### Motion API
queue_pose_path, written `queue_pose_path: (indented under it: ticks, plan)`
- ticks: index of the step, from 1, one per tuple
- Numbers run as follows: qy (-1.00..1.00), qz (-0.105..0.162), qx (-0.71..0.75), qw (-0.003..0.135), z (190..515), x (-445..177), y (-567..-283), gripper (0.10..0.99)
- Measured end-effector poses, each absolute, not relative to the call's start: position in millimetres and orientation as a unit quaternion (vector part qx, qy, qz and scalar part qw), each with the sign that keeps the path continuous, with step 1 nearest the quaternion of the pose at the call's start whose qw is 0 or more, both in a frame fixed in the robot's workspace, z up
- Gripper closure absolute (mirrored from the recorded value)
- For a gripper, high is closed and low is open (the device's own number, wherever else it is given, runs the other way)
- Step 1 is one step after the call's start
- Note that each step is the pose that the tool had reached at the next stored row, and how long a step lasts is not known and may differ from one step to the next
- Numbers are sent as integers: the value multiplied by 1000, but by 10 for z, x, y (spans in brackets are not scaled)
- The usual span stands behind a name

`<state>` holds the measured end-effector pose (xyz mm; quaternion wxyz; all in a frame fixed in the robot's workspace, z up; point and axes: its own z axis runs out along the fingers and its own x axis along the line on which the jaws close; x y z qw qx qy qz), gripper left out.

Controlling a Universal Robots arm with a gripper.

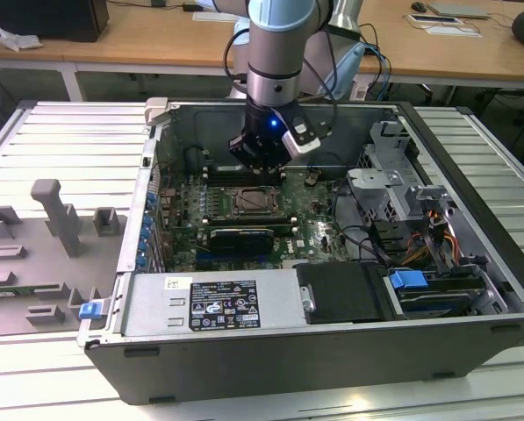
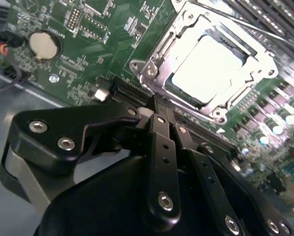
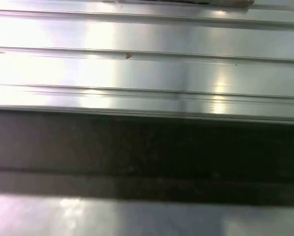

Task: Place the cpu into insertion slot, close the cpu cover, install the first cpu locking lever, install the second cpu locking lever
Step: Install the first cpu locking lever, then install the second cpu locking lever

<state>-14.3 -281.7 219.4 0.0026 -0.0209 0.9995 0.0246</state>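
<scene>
Tool [image 2: 159, 105] clenched empty near cpu cover [image 2: 161, 54], cpu [image 2: 206, 69] seated; likely best pressing lever down slow, square.

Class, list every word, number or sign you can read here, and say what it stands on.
Black label on the power supply housing: print too small to read.
Small sticker beside it: too small to read.
White markings on the motherboard, second wrist view: too blurred to read.
Nothing reads clearly.
</scene>
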Motion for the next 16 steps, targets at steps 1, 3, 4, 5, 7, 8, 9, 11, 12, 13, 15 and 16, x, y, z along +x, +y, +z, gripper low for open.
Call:
queue_pose_path:
  ticks: [1,3,4,5,7,8,9,11,12,13,15,16]
  plan:
    - [999,25,-21,3,2212,-143,-2817,980]
    - [999,25,-21,3,2213,-143,-2827,980]
    - [999,25,-21,3,2213,-143,-2831,980]
    - [999,25,-21,3,2213,-143,-2839,980]
    - [999,25,-21,3,2212,-143,-2849,980]
    - [999,25,-21,3,2213,-143,-2852,980]
    - [999,25,-21,3,2213,-143,-2856,980]
    - [999,25,-21,3,2213,-143,-2862,980]
    - [999,25,-21,3,2213,-143,-2871,980]
    - [999,25,-21,3,2213,-143,-2874,980]
    - [999,25,-21,3,2213,-143,-2893,980]
    - [999,25,-21,3,2213,-143,-2915,980]
